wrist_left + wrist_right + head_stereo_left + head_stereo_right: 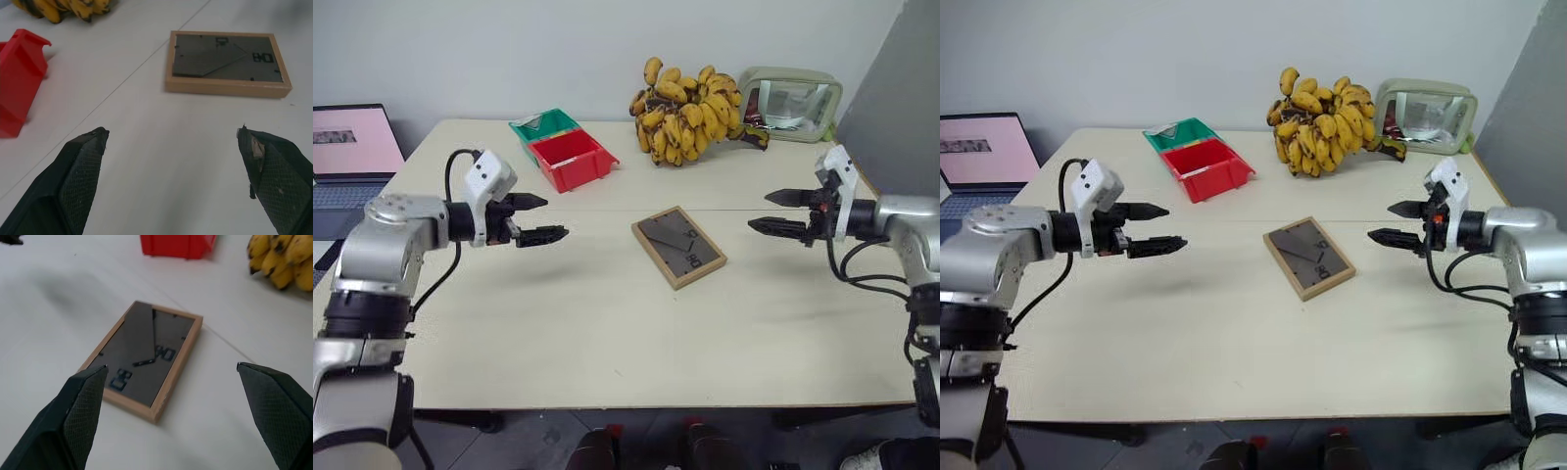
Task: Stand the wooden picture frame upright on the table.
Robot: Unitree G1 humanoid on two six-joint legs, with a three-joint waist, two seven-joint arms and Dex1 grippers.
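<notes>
Picture frame flat on its face, both grippers clear of it

The wooden picture frame (678, 247) lies back-up near the middle of the table (607, 343), just short of the seam, between the left gripper (534, 218) and right gripper (781, 211), whose jaws stand wide apart, empty.

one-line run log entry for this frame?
frame: wooden picture frame flat, back up | left gripper open, clear | right gripper open, clear | upright: not yet

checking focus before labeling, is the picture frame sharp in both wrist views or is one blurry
Left wrist view: the wooden picture frame is fairly crisp, its back panel markings readable. Right wrist view: the frame is soft, its far corner smeared, markings fuzzy. Both: the near fingertips look sharp enough to show their texture.
</notes>
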